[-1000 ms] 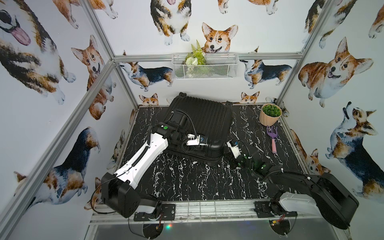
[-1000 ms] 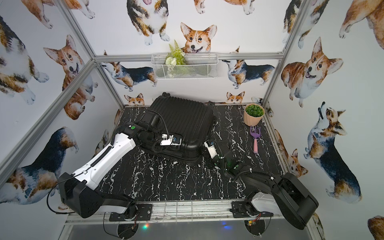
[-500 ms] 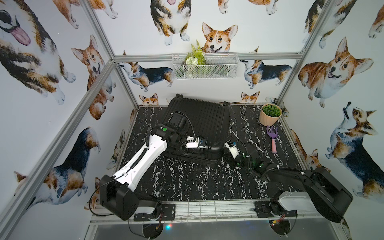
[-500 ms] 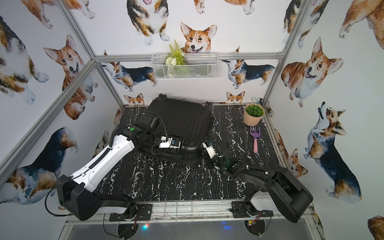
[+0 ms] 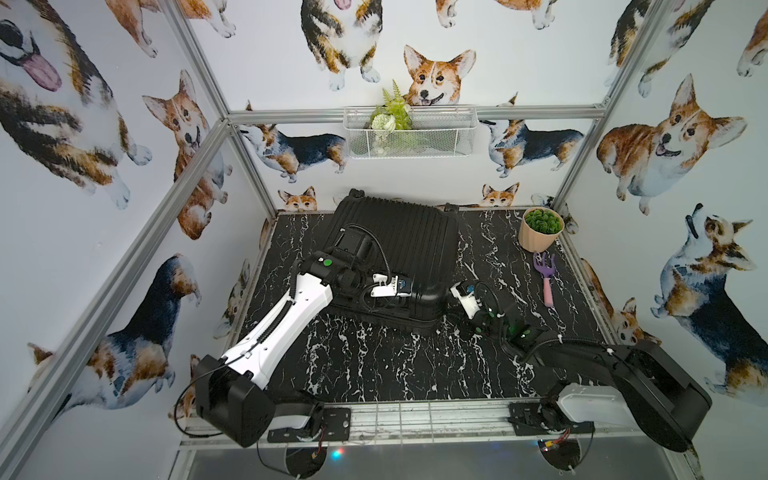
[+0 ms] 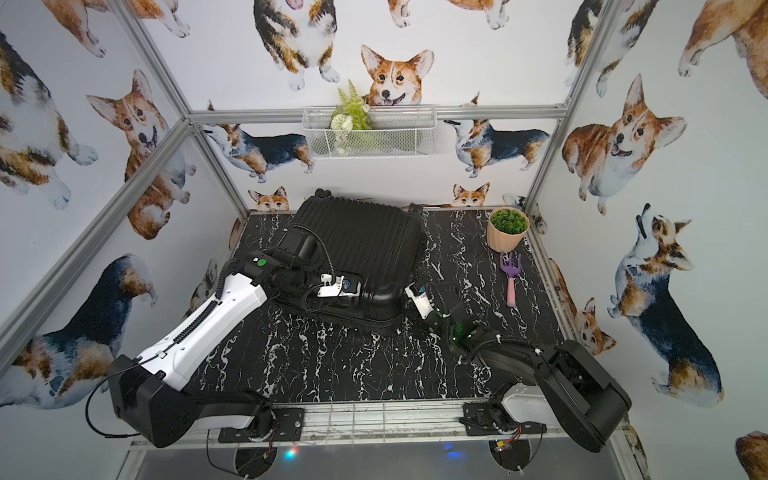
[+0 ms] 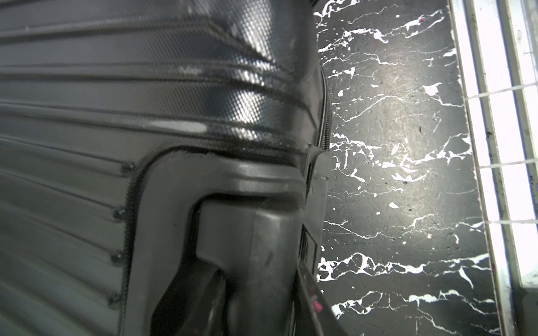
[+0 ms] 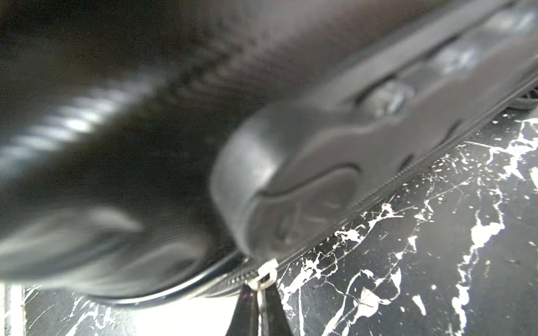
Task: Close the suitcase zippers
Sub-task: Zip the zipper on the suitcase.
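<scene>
The black ribbed suitcase (image 5: 395,245) lies flat with its halves together at the back middle of the table in both top views. My left gripper (image 5: 415,293) rests on its near edge; in the left wrist view its fingers (image 7: 316,302) stand either side of a moulded black corner piece (image 7: 262,232), clamped on it. The zipper (image 7: 326,116) runs beside that piece. My right gripper (image 8: 260,291) is low at the case's near right corner, shut on the silver zipper pull (image 8: 263,279). The zip band (image 8: 407,186) runs away along the rim, just above the table.
A peach pot with a green plant (image 5: 540,228) stands at the back right. A purple and pink hand rake (image 5: 545,276) lies in front of it. A white wire basket (image 5: 409,131) hangs on the back wall. A metal rail (image 5: 415,411) edges the table front.
My right gripper's jaws have closed fully onto the zipper pull, and the right arm's elbow has shifted slightly. The left arm and the suitcase have hardly moved.
</scene>
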Robot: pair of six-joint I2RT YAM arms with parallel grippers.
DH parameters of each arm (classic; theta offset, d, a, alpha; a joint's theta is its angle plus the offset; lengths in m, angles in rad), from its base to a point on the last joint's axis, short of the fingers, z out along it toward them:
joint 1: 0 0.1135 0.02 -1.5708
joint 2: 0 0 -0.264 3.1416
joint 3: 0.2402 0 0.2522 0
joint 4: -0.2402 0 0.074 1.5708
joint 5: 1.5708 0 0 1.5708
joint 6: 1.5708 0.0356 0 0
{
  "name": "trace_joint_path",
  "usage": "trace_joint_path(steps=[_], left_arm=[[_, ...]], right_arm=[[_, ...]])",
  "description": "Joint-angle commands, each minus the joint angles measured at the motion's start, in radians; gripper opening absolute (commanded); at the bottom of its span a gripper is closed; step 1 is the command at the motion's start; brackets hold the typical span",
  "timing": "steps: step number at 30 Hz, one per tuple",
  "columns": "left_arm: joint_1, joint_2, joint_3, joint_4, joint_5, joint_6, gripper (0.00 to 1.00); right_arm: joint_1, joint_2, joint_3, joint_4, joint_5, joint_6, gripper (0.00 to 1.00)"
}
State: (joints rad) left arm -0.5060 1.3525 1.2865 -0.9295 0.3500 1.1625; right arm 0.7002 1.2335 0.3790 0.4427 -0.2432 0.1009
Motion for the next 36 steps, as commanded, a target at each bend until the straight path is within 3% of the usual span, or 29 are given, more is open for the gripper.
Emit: trace_joint_path(steps=[1,13,36], left_arm=[[0.003,-0.009,0.005,0.143,-0.033,-0.111,0.27],[-0.014,-0.033,0.011,0.271,-0.045,-0.217,0.23],[-0.054,-0.035,0.019,0.365,-0.201,-0.282,0.18]], right_arm=[[0.006,-0.031,-0.002,0.049,-0.093,-0.022,0.0],[0.02,-0.089,0.015,-0.018,-0.218,-0.002,0.0],[0.126,-0.089,0.092,-0.119,-0.242,-0.05,0.0]])
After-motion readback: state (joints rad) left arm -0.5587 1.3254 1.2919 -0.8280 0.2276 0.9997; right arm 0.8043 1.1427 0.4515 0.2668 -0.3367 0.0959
